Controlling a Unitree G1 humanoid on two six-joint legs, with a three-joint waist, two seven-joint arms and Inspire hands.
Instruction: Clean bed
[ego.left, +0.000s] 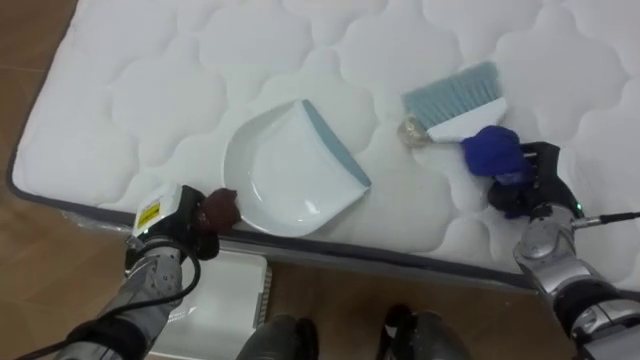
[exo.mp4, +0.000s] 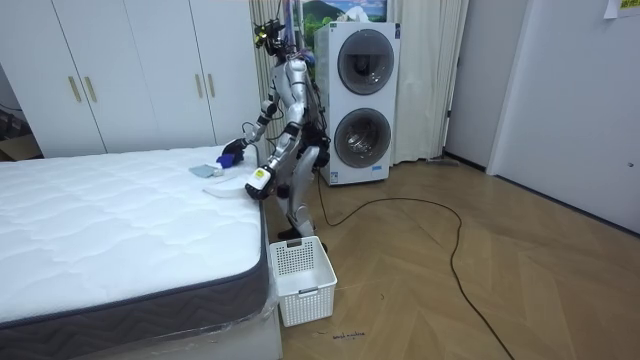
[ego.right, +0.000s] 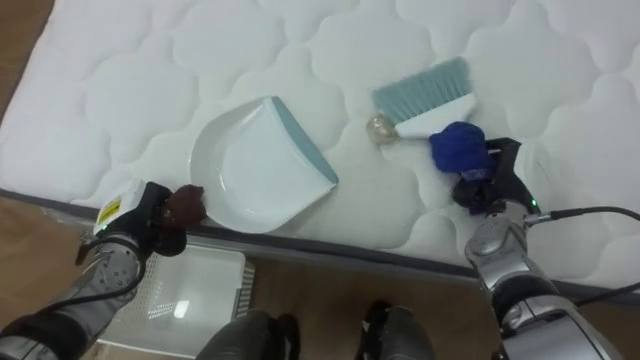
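Observation:
A white dustpan (ego.left: 290, 170) with a grey-blue lip lies on the white quilted mattress (ego.left: 150, 90), near its edge. My left hand (ego.left: 185, 228) is shut on the pan's brown handle (ego.left: 220, 207) at the mattress edge. To the right lies a hand brush (ego.left: 455, 98) with pale blue bristles and a white body. Its blue handle (ego.left: 492, 150) is at my right hand (ego.left: 525, 182), which is still open and closing on it. A small crumpled ball of litter (ego.left: 412, 131) sits on the mattress just left of the bristles, between brush and dustpan.
A white slatted basket (exo.mp4: 302, 280) stands on the wooden floor by the bed's side, below my left arm. I stand at the bed's edge with stacked washing machines (exo.mp4: 358, 100) behind me. A dark cable (exo.mp4: 430, 215) trails over the floor.

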